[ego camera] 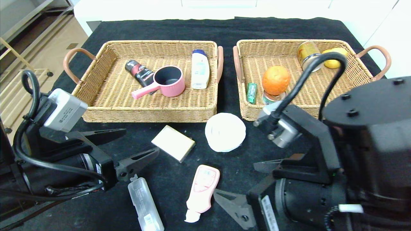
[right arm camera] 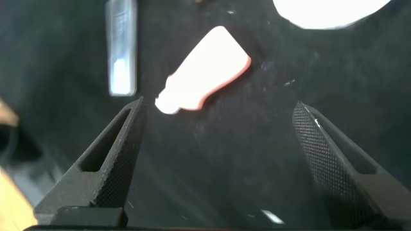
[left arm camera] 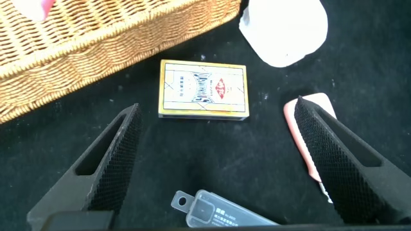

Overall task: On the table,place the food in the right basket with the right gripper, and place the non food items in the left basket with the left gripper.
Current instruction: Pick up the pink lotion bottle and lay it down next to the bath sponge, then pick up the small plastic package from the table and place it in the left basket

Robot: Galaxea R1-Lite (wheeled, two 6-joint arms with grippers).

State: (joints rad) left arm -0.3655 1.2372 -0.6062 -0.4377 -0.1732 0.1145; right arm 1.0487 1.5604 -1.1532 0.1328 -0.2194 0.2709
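Pale wood floor (ego camera: 48, 48) w/ wooden frame (ego camera: 13, 51) at left; white wall (ego camera: 224, 6) behind.

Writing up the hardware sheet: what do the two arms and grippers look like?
Both are matte black. The left gripper has pointed wedge fingers with textured inner pads, a silver-grey camera box above and looping black cable. The right gripper matches, on a bulky cylindrical wrist with a white label and arched cable.

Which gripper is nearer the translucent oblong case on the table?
Left. The left gripper hangs open just above the translucent oblong case; the right gripper, also open, sits to the right of the pink bottle.
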